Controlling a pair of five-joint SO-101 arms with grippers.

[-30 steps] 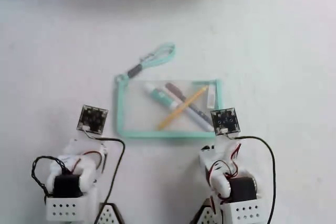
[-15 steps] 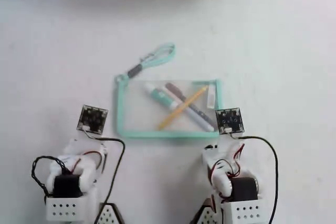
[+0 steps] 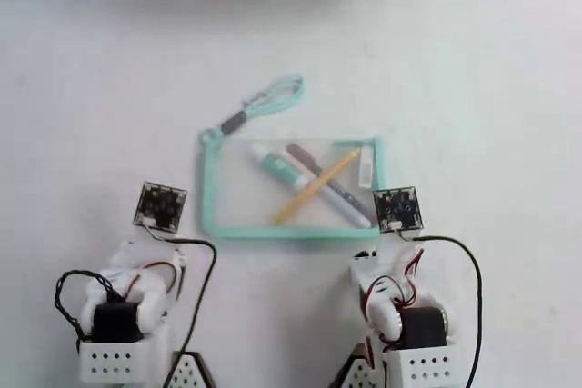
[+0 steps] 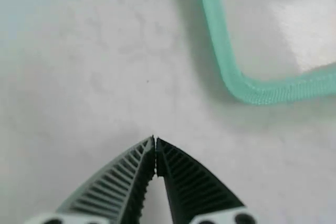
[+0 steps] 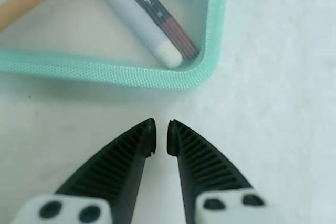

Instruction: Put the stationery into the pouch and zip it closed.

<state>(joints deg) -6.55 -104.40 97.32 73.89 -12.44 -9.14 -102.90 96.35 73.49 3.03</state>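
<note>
Left gripper point(image 4: 155, 143): its 2 ribbed fingers are pressed together at the tips and hold nothing, just above the bare white table point(image 4: 79, 61), near 1 rounded corner of the pouch point(image 4: 247, 88) but apart from it. Right gripper point(image 5: 159, 132): its 2 fingers are parted by a narrow gap and also hold nothing, close to another corner of the pouch point(image 5: 105, 72) without touching it. In the high view, the left arm point(image 3: 123, 311) and right arm point(image 3: 400, 315) sit at the near edge of the table point(image 3: 473, 88), 1 before each near corner of the pouch point(image 3: 291, 233). The pouch is a flat, clear rectangle with a mint-green border, lying between and just beyond the 2 arms. Inside it lie 5 items: a yellow pencil point(image 3: 314, 188) set diagonally, a grey pen point(image 3: 332, 190) crossing it, a dark pen with a brown end beside the grey one, a teal-and-white tube point(image 3: 277, 166), and a small white eraser point(image 3: 366, 168) against the right-hand edge. In the right wrist view, the white end of the grey pen point(image 5: 168, 53) rests in the pouch's corner. A mint-green wrist strap point(image 3: 273, 99) loops away from the far left corner. Whether the zip is closed cannot be told.
</note>
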